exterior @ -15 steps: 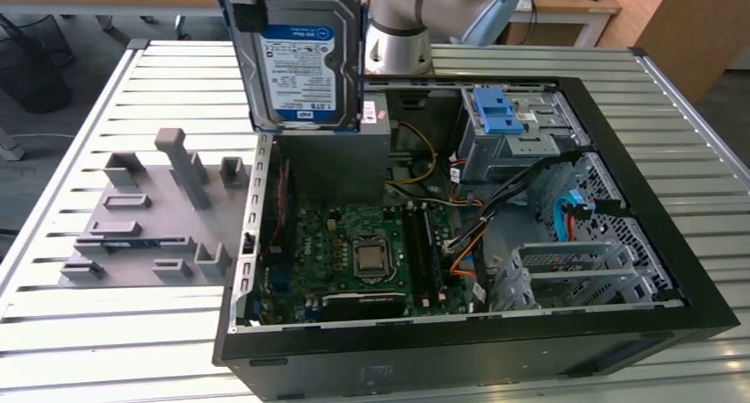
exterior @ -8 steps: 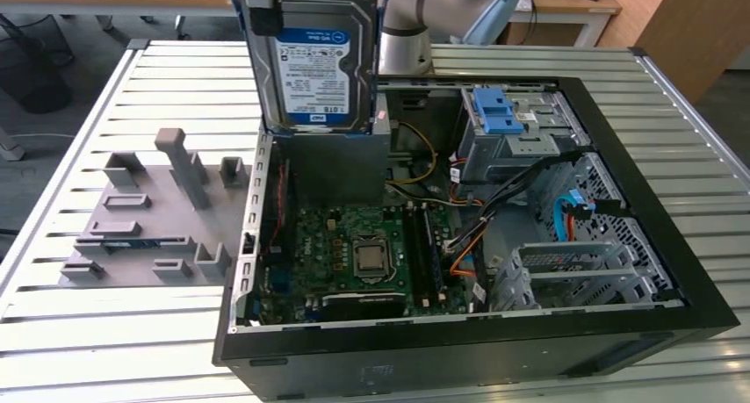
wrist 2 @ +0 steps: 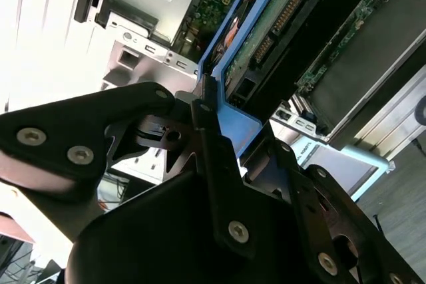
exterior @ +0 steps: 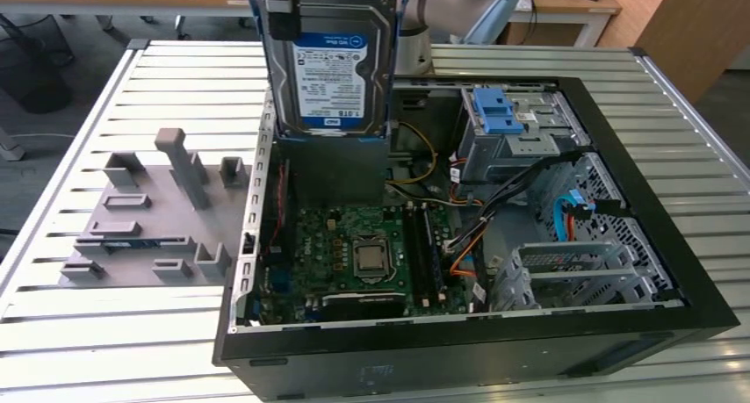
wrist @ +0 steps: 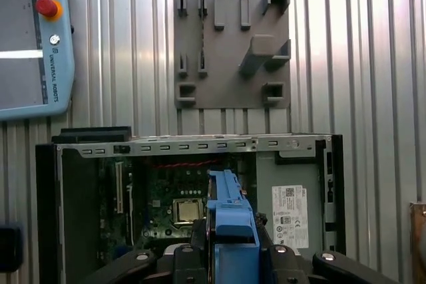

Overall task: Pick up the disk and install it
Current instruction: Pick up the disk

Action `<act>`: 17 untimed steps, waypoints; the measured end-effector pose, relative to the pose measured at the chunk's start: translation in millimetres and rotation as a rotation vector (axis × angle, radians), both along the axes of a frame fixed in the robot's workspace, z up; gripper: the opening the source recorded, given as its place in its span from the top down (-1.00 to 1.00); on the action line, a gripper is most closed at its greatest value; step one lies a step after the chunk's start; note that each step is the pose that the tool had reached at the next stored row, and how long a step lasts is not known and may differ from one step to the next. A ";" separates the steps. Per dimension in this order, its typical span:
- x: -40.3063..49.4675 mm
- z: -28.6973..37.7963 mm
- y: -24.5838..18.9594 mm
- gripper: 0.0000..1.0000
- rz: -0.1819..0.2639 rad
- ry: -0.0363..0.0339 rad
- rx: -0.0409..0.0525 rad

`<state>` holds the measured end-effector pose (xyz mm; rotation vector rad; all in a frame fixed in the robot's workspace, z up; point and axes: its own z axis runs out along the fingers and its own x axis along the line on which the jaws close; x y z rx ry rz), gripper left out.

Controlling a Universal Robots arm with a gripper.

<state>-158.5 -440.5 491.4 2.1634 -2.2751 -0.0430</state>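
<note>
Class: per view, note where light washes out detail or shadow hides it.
Second wrist view: ribbed metal table washed white. First wrist view: bright streaks on its slats. Exterior view: silver hard disk with blue rail frame evenly lit; black computer case dim inside.

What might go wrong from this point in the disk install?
1. The claw pinches the disk by its blue rail edge; it might slip or tilt.
2. It hangs over the open motherboard; a drop would likely hit it.
3. Loose cables by the drive cage may snag.
</note>
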 end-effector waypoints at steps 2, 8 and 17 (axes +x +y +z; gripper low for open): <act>3.7 -0.1 -1.2 0.26 0.000 0.0001 -0.0002; 14.6 -0.6 -4.0 0.26 0.000 0.0001 -0.0002; 22.6 -3.5 -6.7 0.26 0.000 -0.0065 -0.0055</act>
